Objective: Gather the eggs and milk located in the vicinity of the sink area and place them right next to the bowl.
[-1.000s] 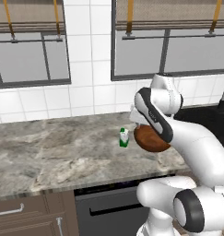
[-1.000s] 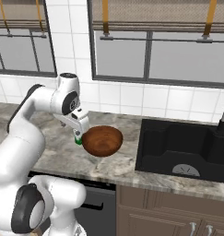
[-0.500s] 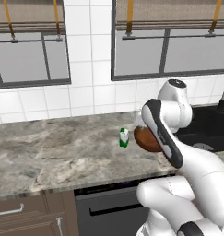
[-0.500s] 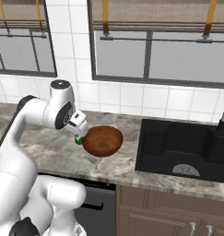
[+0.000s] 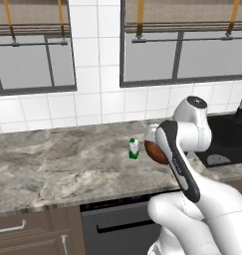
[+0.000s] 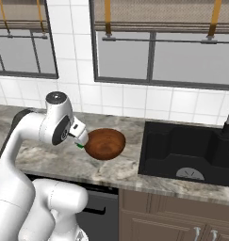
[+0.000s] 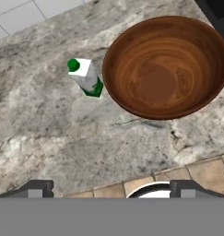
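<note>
From the hand view you look down on the milk (image 7: pixel 86 77) standing upright on the desk (image 7: pixel 49 129), just beside the bowl (image 7: pixel 166 67) with a thin gap between them. Here you can read the carton's shape: a small white box with a gabled top, a green cap and a green base. The bowl is wide, round and glossy brown, its wood grain running in rings around a flatter floor, and nothing lies inside it. The gripper (image 7: pixel 111 186) stands wide, its two dark tips far apart at the bottom with nothing between them, above the desk's front edge.

The left base view gives you the carton (image 5: pixel 134 148) in side profile, but the arm covers most of the bowl (image 5: pixel 155 151), leaving only a brown sliver. The right base view reverses that: the bowl (image 6: pixel 105 143) shows nearly whole, while the milk (image 6: pixel 80 145) is reduced to a speck of green behind the robot's wrist. That view also lays out the sink area (image 6: pixel 191 155), a black recessed basin with a grey insert, well apart from the bowl. The desk is grey-brown veined marble, backed by white square tiles (image 6: pixel 134 99).
</note>
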